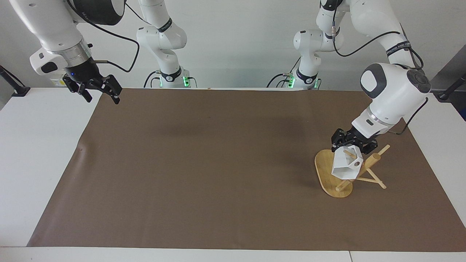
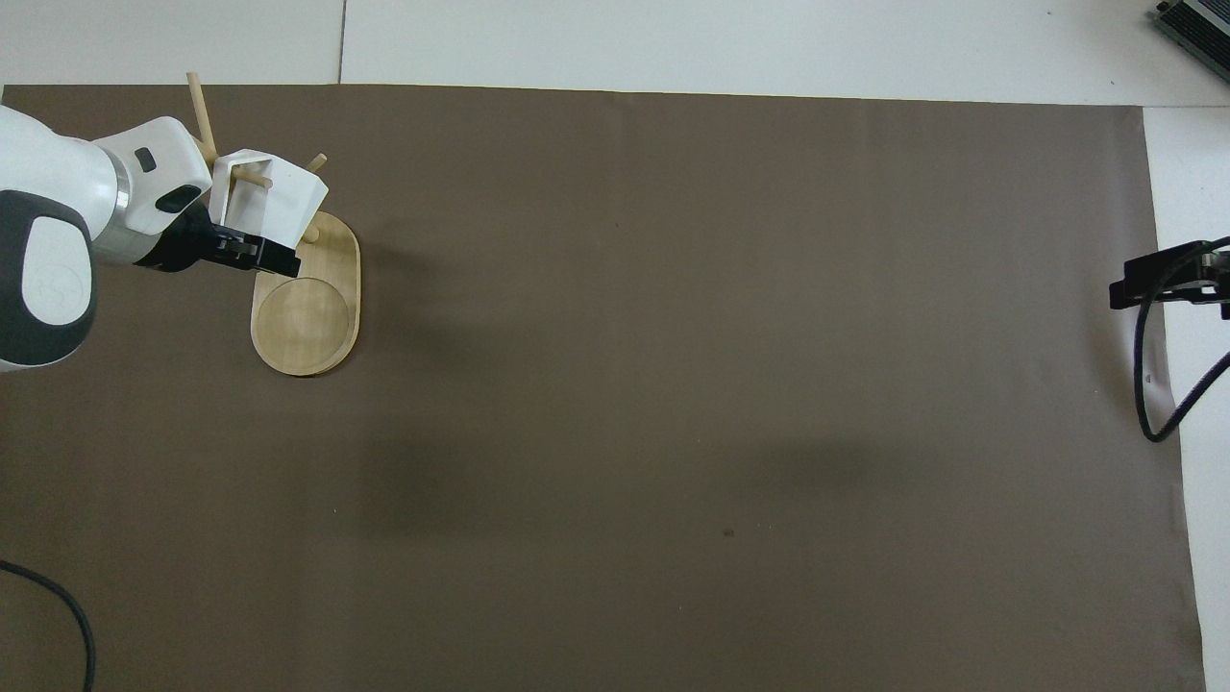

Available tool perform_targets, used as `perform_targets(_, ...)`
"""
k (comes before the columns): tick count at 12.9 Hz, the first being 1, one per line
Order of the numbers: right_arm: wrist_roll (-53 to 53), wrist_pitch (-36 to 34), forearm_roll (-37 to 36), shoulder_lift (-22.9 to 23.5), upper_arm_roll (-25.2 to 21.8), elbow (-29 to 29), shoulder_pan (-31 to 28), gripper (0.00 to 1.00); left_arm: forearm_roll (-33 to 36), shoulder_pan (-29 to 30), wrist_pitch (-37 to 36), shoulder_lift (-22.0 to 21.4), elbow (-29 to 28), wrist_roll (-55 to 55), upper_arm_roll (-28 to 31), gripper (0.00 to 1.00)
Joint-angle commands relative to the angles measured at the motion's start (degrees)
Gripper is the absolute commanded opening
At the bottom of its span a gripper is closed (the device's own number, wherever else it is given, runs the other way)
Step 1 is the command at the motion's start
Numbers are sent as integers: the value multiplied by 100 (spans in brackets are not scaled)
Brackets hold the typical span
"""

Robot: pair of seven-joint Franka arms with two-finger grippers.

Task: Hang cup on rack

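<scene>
Facing view first: we see the left gripper (image 1: pixel 348 145) over the rack (image 1: pixel 329 171), clamped on the cup (image 1: pixel 346 165), gripping it from above. The cup is tilted, its open hexagonal mouth turned toward the camera, and one thin peg (image 1: pixel 350 154) of the rack runs into the handle's opening. The round hole in the handle sits just beside the central post (image 1: pixel 368 164). We cannot tell whether the cup's weight already rests on the peg. The rack stands on the brown mat (image 1: pixel 204 163) toward the left arm's end of the table.

From overhead, we find the left gripper (image 2: pixel 252 252) touching the cup (image 2: pixel 279 202) above the oval base (image 2: pixel 307 308).

The right gripper (image 1: pixel 97 90) waits, fingers spread apart and holding nothing, over the mat's edge at the right arm's end.
</scene>
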Motion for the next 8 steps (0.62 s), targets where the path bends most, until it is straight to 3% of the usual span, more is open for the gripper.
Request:
perform_targets(1,-139,89,-29,-30,30,-15,-67,100,116,106,-206,41,174,-109,-48,0)
perform_targets(6,-157,80,-38,-92,38,12,-67,100,125,97,-241,32,183,-126,-48,0)
perform_targets(7,-165,80,-38,-92,47,20,-67,100,133,89,-241,23,192,-126,-48,20)
perform_targets(8,-218,89,14,-92,47,29,-67,100,133,80,-207,23,192,-126,-48,60)
